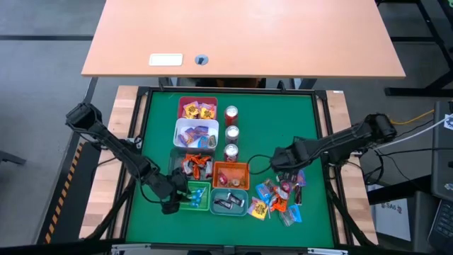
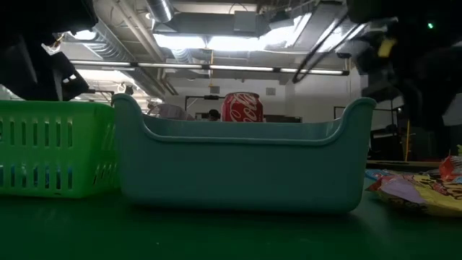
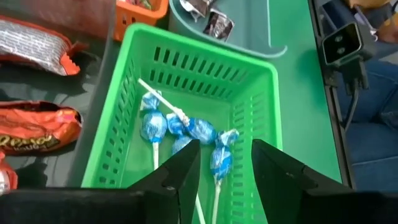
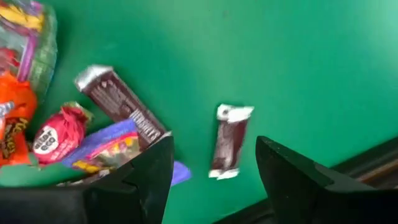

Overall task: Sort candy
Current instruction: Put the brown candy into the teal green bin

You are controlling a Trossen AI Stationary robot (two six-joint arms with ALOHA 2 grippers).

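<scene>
My left gripper (image 3: 225,169) hangs open over the near end of the green bin (image 3: 102,146), where several blue lollipops (image 3: 186,129) lie on the floor; one of them (image 3: 219,160) shows in the gap between the fingers, untouched. In the high view that gripper (image 1: 177,200) is at the green bin's (image 1: 199,195) left side. My right gripper (image 1: 284,170) points down, open, over the far edge of the loose candy pile (image 1: 279,200). Below its open fingers (image 4: 214,171) a small dark wrapped bar (image 4: 227,147) lies on the green mat, with a longer dark bar (image 4: 121,106) and a red sweet (image 4: 57,135) beside it.
A red bin (image 1: 197,108), a white bin (image 1: 196,132), an orange bin (image 1: 231,173) and a teal bin (image 1: 230,202) hold sorted sweets beside the green one. Two red cans (image 1: 231,133) and a grey one between them stand in a row at the middle. Bare mat lies at the far right.
</scene>
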